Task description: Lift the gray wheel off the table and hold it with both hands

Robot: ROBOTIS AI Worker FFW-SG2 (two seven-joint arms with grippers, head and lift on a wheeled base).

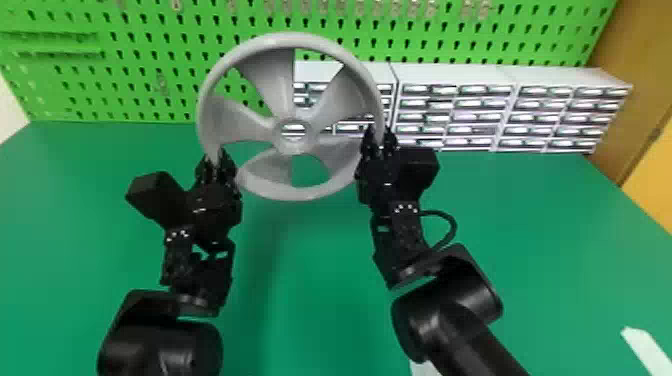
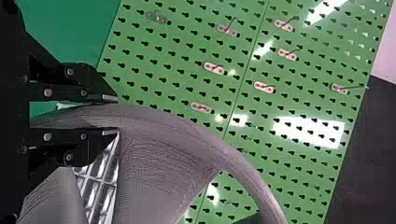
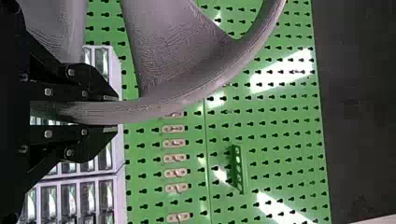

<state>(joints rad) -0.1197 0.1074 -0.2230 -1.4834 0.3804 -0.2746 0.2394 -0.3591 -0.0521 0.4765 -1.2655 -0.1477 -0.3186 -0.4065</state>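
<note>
Held up above the green table, the gray wheel (image 1: 295, 192) faces the head camera, its hub and broad spokes in full view. My left gripper (image 1: 216, 162) is shut on the rim at the wheel's lower left, and my right gripper (image 1: 379, 142) is shut on the rim at the right side. In the left wrist view the wheel's rim (image 2: 187, 126) passes between the two fingers of the left gripper (image 2: 112, 115). The right wrist view has the rim (image 3: 163, 105) pinched between the fingers of the right gripper (image 3: 112, 113).
White drawer cabinets (image 1: 455, 75) stand along the table's back edge, behind and to the right of the wheel. A green pegboard (image 1: 150, 65) rises at the back. The green table (image 1: 310, 300) spreads below both arms, with a white object (image 1: 647, 350) at its right.
</note>
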